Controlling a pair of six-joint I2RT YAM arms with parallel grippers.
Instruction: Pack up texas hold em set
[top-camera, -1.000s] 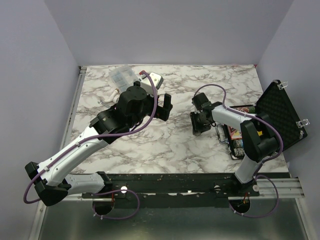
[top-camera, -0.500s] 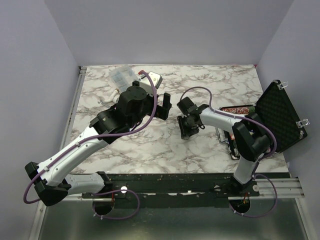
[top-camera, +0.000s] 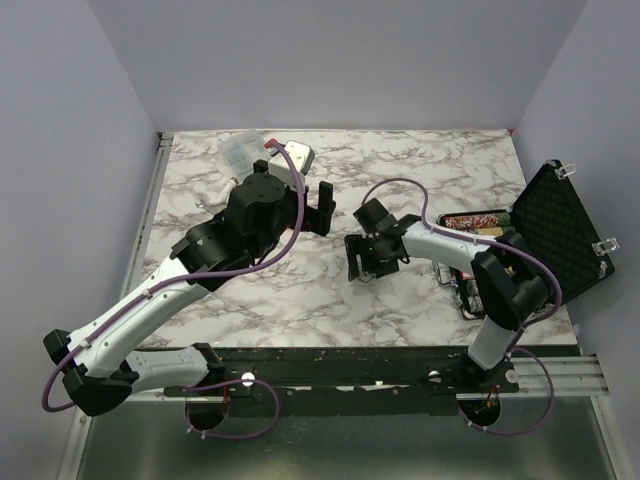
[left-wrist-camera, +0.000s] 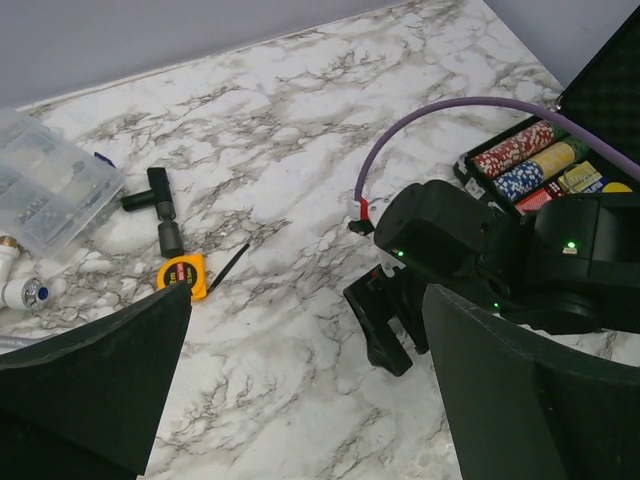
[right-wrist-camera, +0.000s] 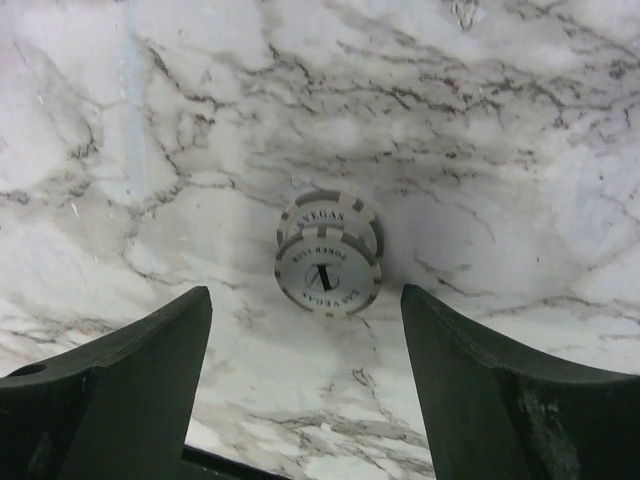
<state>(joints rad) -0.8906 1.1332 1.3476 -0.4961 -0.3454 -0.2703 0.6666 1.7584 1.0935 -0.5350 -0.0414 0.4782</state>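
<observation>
The black briefcase (top-camera: 556, 232) stands open at the table's right edge, foam lid raised, with rows of red, blue and yellow chips (top-camera: 470, 222) inside; the rows also show in the left wrist view (left-wrist-camera: 528, 165). Two white poker chips (right-wrist-camera: 328, 252) lie overlapping on the marble, just ahead of my right gripper (right-wrist-camera: 305, 335), which is open and empty around them. In the top view the right gripper (top-camera: 360, 262) is low over the table's middle and hides the chips. My left gripper (top-camera: 322, 208) is open and empty, held above the table just left of the right gripper (left-wrist-camera: 385, 325).
An orange tape measure (left-wrist-camera: 182, 275), a black T-shaped tool (left-wrist-camera: 160, 205) and a clear plastic compartment box (left-wrist-camera: 45, 190) lie at the back left. The box also shows in the top view (top-camera: 243, 150). A purple cable (left-wrist-camera: 440, 115) arcs over the right arm.
My right gripper has moved a short way left near the middle of the table. My left gripper has shifted slightly back and left.
</observation>
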